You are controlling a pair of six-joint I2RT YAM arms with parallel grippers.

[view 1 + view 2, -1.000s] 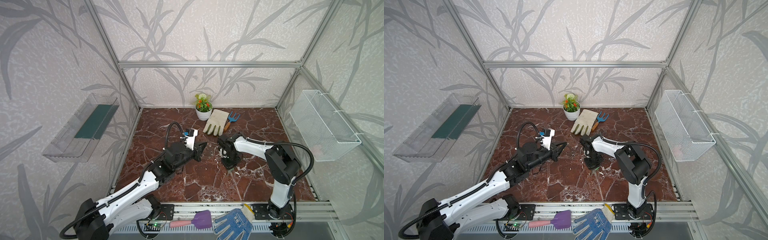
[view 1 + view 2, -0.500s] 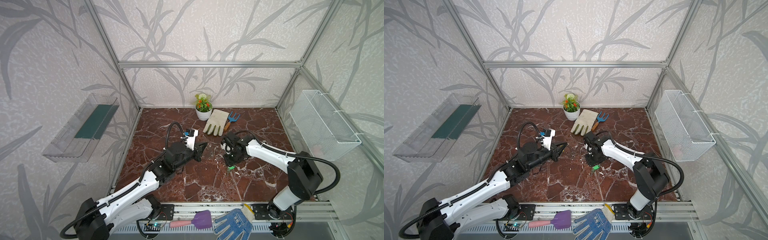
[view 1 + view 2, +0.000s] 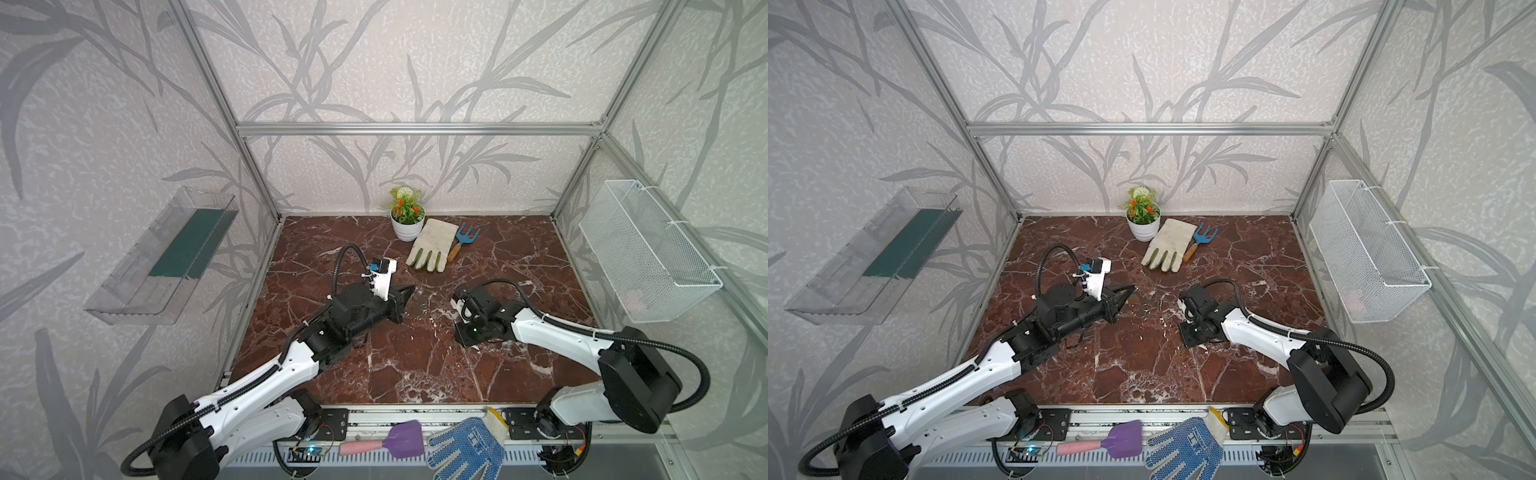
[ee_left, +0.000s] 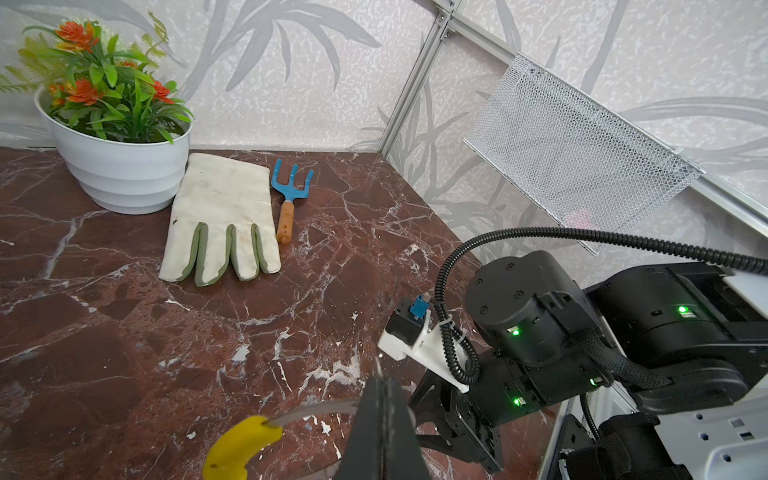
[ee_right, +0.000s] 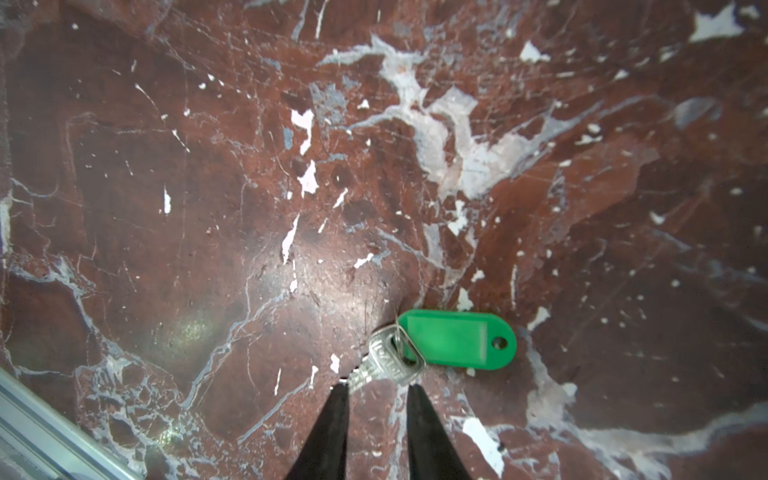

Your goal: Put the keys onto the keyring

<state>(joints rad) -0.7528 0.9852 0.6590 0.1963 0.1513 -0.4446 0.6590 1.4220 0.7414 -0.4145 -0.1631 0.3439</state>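
Observation:
The keys point(image 5: 453, 338) are a green plastic tag with a silver key point(image 5: 386, 361) on a thin loop, lying flat on the marble floor. My right gripper point(image 5: 376, 388) points down at them, open by a narrow gap, with the key's blade just at its fingertips point(image 5: 340, 392) and not pinched. In both top views the right gripper point(image 3: 467, 337) point(image 3: 1192, 338) hides the keys. My left gripper point(image 4: 383, 384) is shut on the keyring point(image 4: 316, 409), a thin grey hoop with a yellow sleeve point(image 4: 243, 442), held above the floor left of centre point(image 3: 405, 291).
A white flower pot point(image 3: 407, 226), a beige glove point(image 3: 430, 245) and a blue hand fork point(image 3: 463, 241) lie at the back. A wire basket point(image 3: 648, 253) hangs on the right wall, a clear tray point(image 3: 166, 257) on the left wall. A blue glove point(image 3: 465, 451) and a purple scoop point(image 3: 399, 438) lie on the front rail.
My right arm has swung its elbow out to the right and lowered, and its gripper has gone from shut to slightly open over the keys. The left arm has not moved.

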